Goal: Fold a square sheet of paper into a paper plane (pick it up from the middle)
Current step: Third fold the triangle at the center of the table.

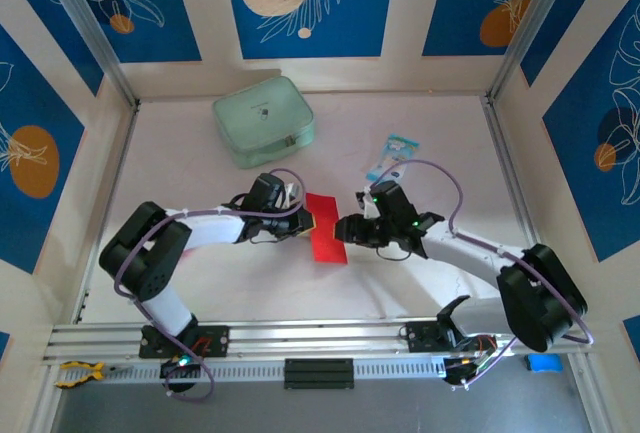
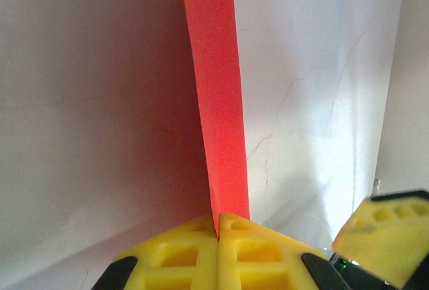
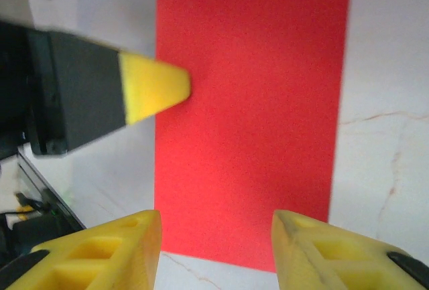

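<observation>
Two grippers flank the red sheet of paper (image 1: 325,230), folded to a narrow rectangle at the middle of the table (image 1: 450,133). The left gripper (image 2: 218,226) has its yellow fingers pressed fully together, pinching the sheet's left edge. The right gripper (image 3: 214,223) stands with its jaws moderately apart and grips nothing; the sheet lies just beyond its fingertips.

With only one edge pinched, a pull from the left arm could drag or twist the thin paper, skew the crease or slip it out of the pinch. If the right gripper closes carelessly, it could crumple the free edge or strike the left finger close by.

At the back, the pale green zip pouch (image 1: 263,120) looks closed, so I cannot tell what is in it. The small blue-white packet (image 1: 393,156) lies well apart.
</observation>
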Motion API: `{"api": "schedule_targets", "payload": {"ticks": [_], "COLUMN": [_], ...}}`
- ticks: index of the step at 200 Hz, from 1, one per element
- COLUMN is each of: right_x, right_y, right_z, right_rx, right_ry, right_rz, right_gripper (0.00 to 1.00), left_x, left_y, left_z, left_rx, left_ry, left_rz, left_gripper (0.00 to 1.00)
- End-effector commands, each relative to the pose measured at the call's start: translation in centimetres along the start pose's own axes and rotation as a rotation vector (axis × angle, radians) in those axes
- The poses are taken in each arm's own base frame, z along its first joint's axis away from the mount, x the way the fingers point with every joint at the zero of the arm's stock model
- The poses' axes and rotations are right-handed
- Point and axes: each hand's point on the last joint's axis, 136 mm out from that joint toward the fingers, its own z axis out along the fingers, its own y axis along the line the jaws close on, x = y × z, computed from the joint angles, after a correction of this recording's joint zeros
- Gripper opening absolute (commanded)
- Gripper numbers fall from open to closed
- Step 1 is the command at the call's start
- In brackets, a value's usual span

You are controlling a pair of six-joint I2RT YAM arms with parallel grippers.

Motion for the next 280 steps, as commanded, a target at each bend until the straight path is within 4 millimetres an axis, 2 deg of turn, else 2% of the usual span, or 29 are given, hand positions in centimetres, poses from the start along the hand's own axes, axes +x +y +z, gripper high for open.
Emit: {"api": "schedule_targets", "payload": {"ticks": [1,38,47,74,98,131,178,215,242,280], "right_x": [0.3,1.2,1.5,3.0,3.8,3.9,5.3,4.8,4.3,4.3], "right_y": [0.5,3.9,4.4,6.0,6.5,5.4,4.1,3.1,3.0,2.4], "right_z": [0.0,0.6,0.8,1.9,2.9,4.0,5.4,5.1,4.5,4.0], "right_rx": [0.082,0.074,0.089,0.147,0.211,0.328,0.382,0.461,0.472,0.464], "right_ry": [-0.038,-0.137,-0.153,-0.201,-0.219,-0.222,-0.16,-0.202,-0.243,-0.258], "right_rz": [-0.187,-0.512,-0.593,-0.866,-1.012,-1.077,-1.134,-1.138,-1.105,-1.063], "right_gripper": [0.49,0.61,0.68,0.68,0.68,0.68,0.65,0.59,0.52,0.49], "left_x": [0.3,0.2,0.1,0.1,0.2,0.1,0.1,0.1,0.1,0.1], "left_y": [-0.1,-0.2,-0.3,-0.3,-0.3,-0.3,-0.1,0.0,-0.1,0.0], "left_z": [-0.5,-0.5,-0.5,-0.5,-0.4,-0.5,-0.4,-0.4,-0.4,-0.3], "left_rx": [0.0,0.004,0.005,0.009,0.008,0.01,0.005,0.003,0.003,0.004], "left_ry": [0.005,0.007,0.004,0.01,0.012,0.01,0.007,0.008,0.01,0.01], "left_rz": [-0.018,-0.02,-0.019,-0.02,-0.02,-0.02,-0.022,-0.021,-0.019,-0.02], "left_gripper": [0.05,0.05,0.05,0.05,0.05,0.05,0.05,0.05,0.05,0.05]}}
